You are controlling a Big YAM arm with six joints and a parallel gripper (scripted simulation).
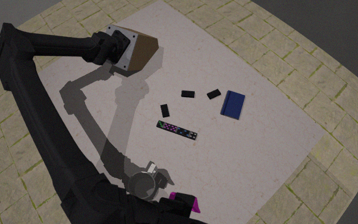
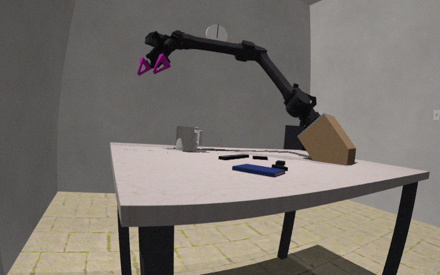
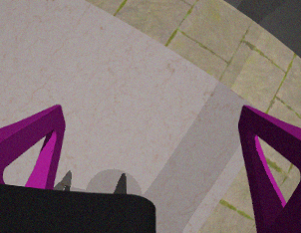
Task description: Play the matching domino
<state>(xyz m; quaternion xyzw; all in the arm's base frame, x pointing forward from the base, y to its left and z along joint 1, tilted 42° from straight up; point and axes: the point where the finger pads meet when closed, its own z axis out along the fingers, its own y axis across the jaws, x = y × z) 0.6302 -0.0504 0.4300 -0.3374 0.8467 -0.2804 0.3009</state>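
Note:
A face-up line of dominoes (image 1: 177, 130) (image 2: 233, 156) lies on the white table (image 1: 230, 155) (image 2: 181, 184), with a green and magenta end at the left and a white-pipped end at the right. Three black face-down dominoes lie behind it: one (image 1: 164, 110) close to the line's left end, one (image 1: 187, 94) in the middle, one (image 1: 213, 94) (image 2: 279, 164) beside the blue book. My gripper (image 2: 153, 66) (image 3: 151, 115) with magenta fingers is open and empty. It hangs high above the table's near left corner, far from the dominoes.
A blue book (image 1: 233, 105) (image 2: 258, 169) lies right of the dominoes. A grey mug (image 1: 142, 184) (image 2: 186, 138) stands under the gripper. The arm's tan base block (image 1: 141, 52) (image 2: 327, 140) sits at the table's far side.

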